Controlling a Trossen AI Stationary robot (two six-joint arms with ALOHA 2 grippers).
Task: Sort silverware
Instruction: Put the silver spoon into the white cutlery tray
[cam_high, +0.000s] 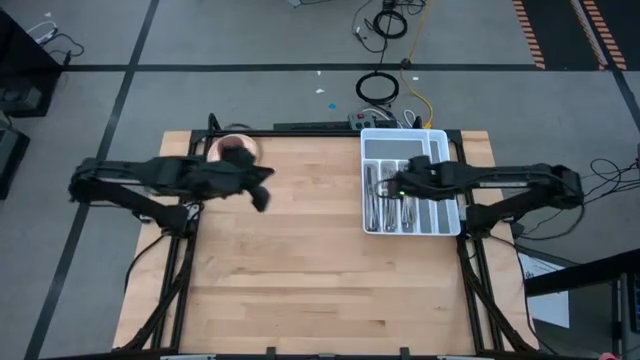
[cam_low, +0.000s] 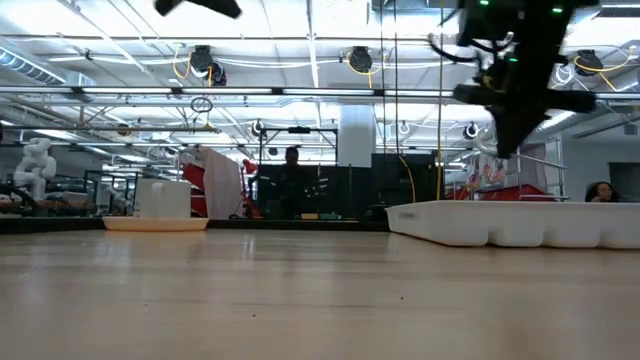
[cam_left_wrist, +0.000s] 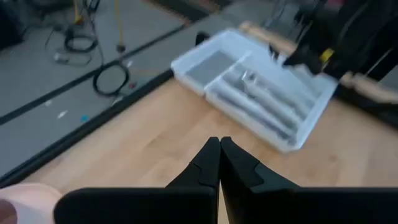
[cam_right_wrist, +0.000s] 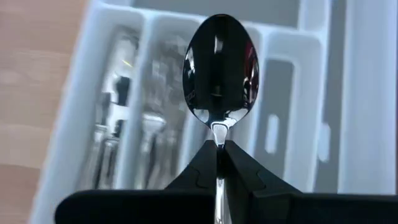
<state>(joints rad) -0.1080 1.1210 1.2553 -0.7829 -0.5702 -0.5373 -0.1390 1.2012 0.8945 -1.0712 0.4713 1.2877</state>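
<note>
Holding a spoon (cam_right_wrist: 219, 68) by its neck, the right claw (cam_right_wrist: 219, 146) is closed tight on it and hangs above the white tray (cam_high: 452, 180), at the far right of the tabletop (cam_high: 300, 260). The bowl of the spoon points forward, over the dividers. In the tray, the other silverware (cam_high: 385, 200) already lies in the long compartments on the side nearer the table's middle; which kinds lie in which compartment I cannot tell.

To do this step well, I think the claw should first come exactly over the compartment that has spoons, with the spoon along the compartment, not across a divider. Then it should go down low before it lets go, so the spoon does not bounce out.

The left claw (cam_left_wrist: 219, 155) is shut and empty, moving near the pink cup (cam_high: 235, 150).
</note>
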